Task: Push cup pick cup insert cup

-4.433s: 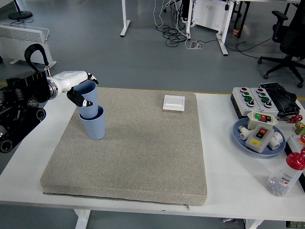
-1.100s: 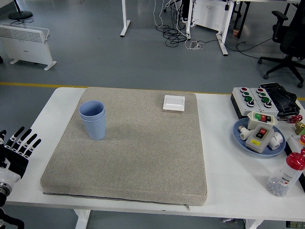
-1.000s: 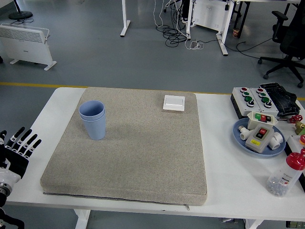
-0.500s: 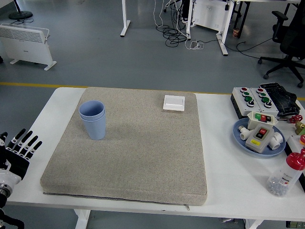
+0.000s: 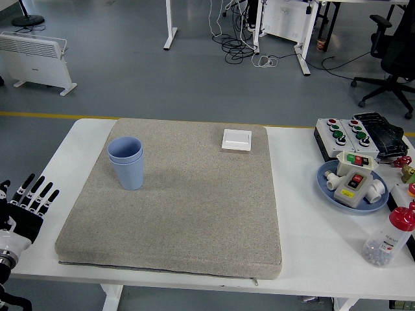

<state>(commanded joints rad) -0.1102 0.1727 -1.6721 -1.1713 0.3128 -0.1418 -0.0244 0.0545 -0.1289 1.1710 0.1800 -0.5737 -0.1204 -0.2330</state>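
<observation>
While two blue cups [image 5: 127, 162] stand nested upright on a grey mat [image 5: 175, 201], nothing touches them. At the table's [image 5: 311, 233] left edge, the left hand [image 5: 24, 206] hovers with fingers spread, empty.

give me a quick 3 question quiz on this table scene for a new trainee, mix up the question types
1. True or false: the two blue cups stand side by side on the grey mat.
2. Multiple choice: where is the left hand? A) gripping the cups B) at the table's left edge, fingers spread, holding nothing C) over the white switch plate
3. Fill in: the blue plate on the right side of the table holds a grey box with a red and a ____ button.

Key:
1. False, one is nested inside the other.
2. B
3. green
</observation>
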